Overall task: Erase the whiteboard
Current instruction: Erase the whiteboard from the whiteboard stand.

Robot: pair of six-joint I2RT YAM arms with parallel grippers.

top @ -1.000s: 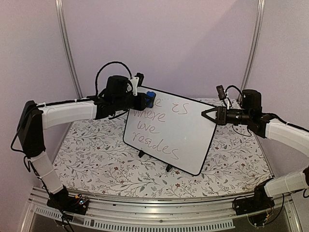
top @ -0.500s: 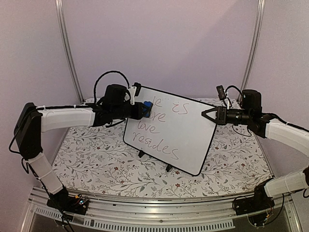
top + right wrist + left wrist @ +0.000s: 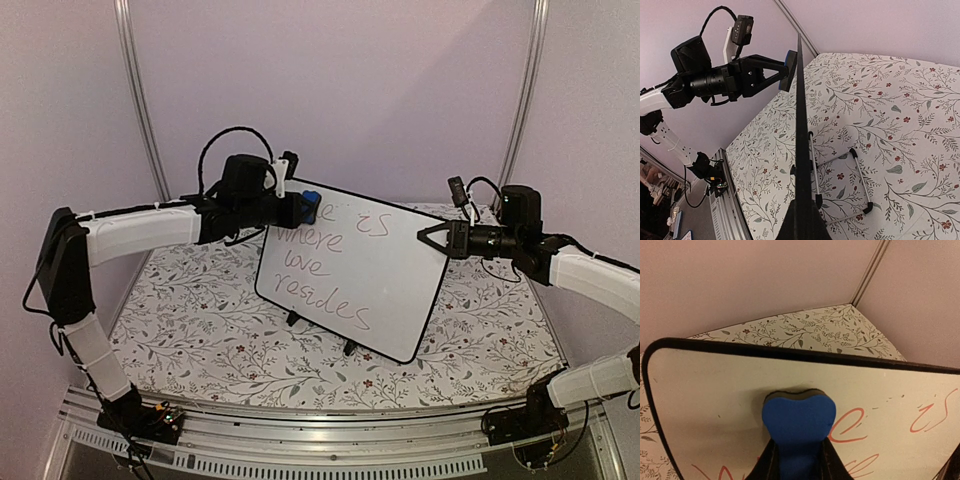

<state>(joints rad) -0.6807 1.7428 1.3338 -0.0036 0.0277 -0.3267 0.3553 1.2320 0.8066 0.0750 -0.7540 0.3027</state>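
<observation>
Right gripper (image 3: 432, 240) closed tight on the right rim of the whiteboard (image 3: 385, 255), upright on small feet mid floral table (image 3: 190, 320). Farther back, left gripper (image 3: 301, 209) clamped on a blue eraser (image 3: 311, 201), pressed against the board's upper left corner above red handwriting (image 3: 322, 285).

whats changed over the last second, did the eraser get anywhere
The left gripper, shut on the blue eraser, dipped down and left over the upper left corner of the whiteboard, then rose back to where it started. Nothing was taken hold of or let go. The right gripper stays clamped on the board's right edge. The board and its red writing look unchanged.
</observation>
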